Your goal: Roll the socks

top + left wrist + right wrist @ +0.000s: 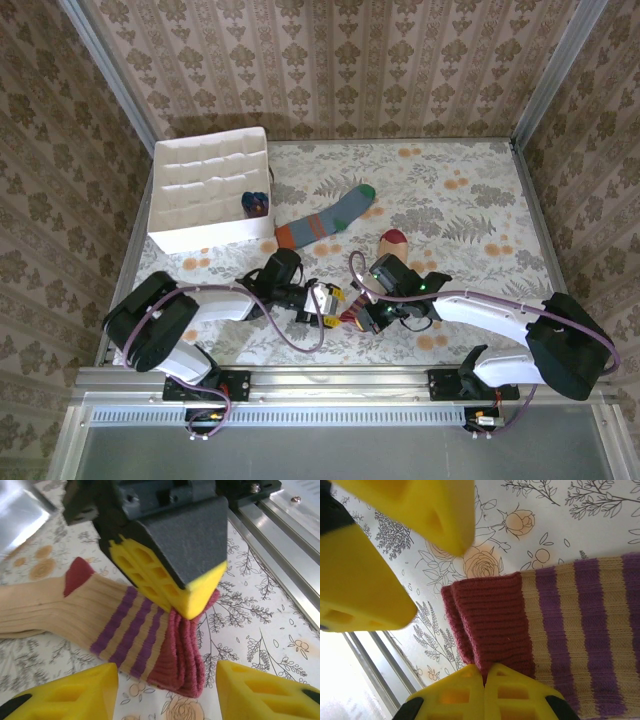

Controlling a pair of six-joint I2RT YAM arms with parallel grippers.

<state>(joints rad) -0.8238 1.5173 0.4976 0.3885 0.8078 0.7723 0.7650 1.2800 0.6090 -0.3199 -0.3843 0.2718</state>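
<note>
The right pincer [485,692] is pinching shut on the maroon cuff of the peach sock [135,630]. This sock is lying flat on the floral worktop [470,200] toward 6 o'clock, its toe pointing to 1 o'clock. The left pincer [167,695] is standing half open, its jaws straddling that cuff. The grey-blue sock [330,218] is lying near the centre, and the purple sock [256,203] is sitting in the white partitioned box [210,237] at 10 o'clock.

box [210,232]: white, partitioned, far-left on table | table [470,190]: floral cloth | walls [330,60]: damask-patterned | rail [340,379]: metal, near edge
</note>
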